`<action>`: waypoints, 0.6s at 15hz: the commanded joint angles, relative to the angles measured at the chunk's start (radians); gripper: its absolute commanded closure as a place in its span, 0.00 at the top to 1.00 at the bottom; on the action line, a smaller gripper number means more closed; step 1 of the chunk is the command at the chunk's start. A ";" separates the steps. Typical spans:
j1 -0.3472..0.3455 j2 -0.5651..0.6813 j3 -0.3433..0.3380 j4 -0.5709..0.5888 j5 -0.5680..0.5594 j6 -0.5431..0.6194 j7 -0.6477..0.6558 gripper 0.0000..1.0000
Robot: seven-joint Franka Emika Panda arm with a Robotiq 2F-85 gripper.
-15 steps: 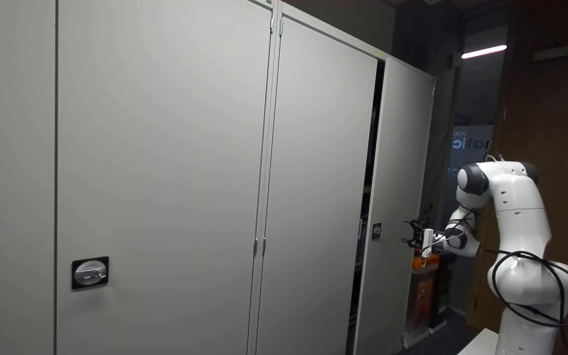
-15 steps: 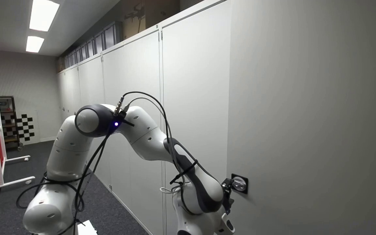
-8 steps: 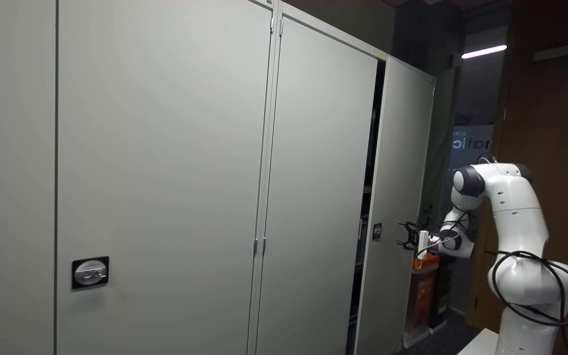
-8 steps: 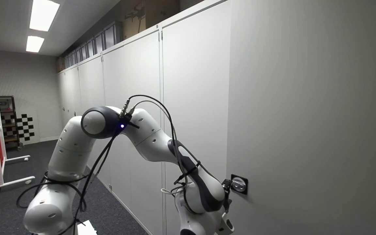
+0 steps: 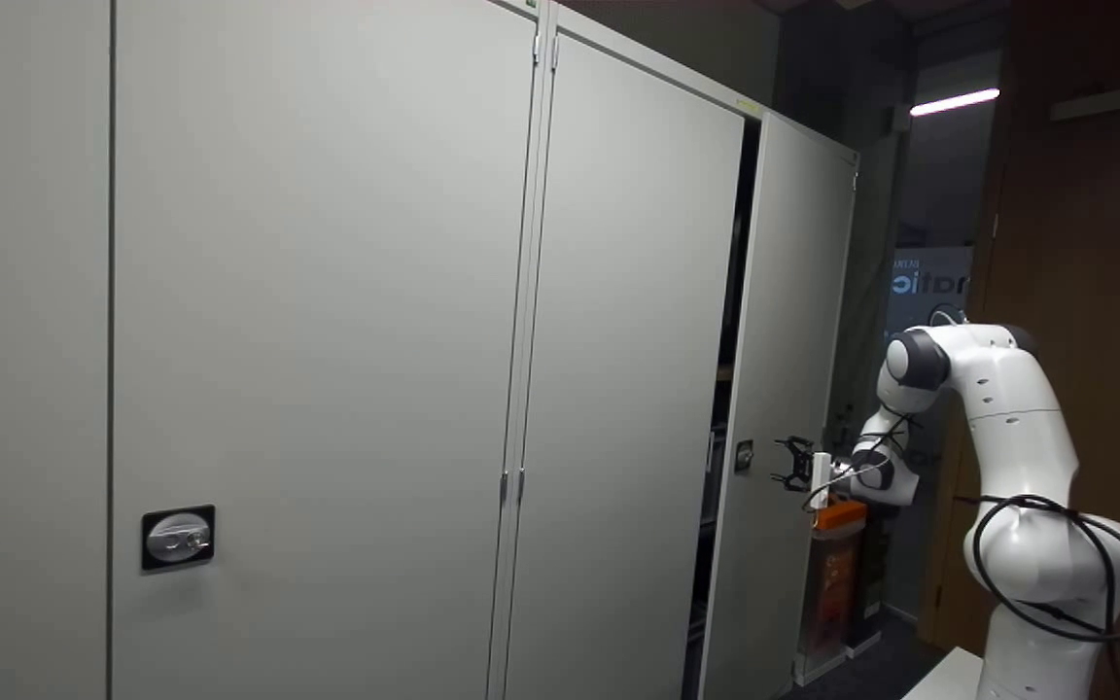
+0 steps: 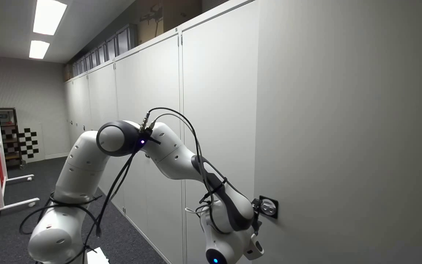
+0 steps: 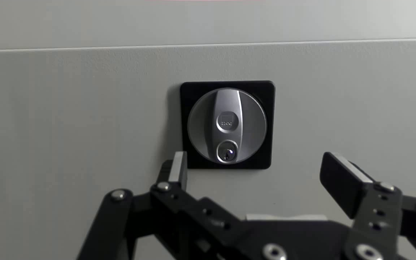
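Silver knob (image 7: 227, 124) in the wrist view: mounted on a black plate (image 7: 262, 159) on the cabinet door (image 7: 85, 126), ahead of the fingers (image 7: 343, 184). Fingers: wide apart, holding nothing; the knob lies off-centre, toward one of them. In an exterior view, the cabinet door stands ajar, a dark gap separating it from the neighbouring door (image 5: 633, 321); the fingers face the knob. In an exterior view, the arm (image 6: 181, 163) hides part of the fingers, near the black plate. Status, as judged: positioning nearly done; knob not yet gripped.
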 commanded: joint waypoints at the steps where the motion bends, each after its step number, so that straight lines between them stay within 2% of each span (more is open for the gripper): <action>1: 0.015 0.030 0.008 0.057 0.040 0.041 0.007 0.96; 4: 0.022 0.043 0.015 0.076 0.054 0.056 0.000 0.88; 5: 0.025 0.048 0.017 0.082 0.057 0.057 -0.001 0.76; 6: 0.028 0.051 0.018 0.087 0.059 0.059 0.000 0.78; 8: 0.034 0.056 0.020 0.097 0.064 0.061 0.001 0.57; 9: 0.035 0.057 0.021 0.102 0.065 0.062 0.002 0.59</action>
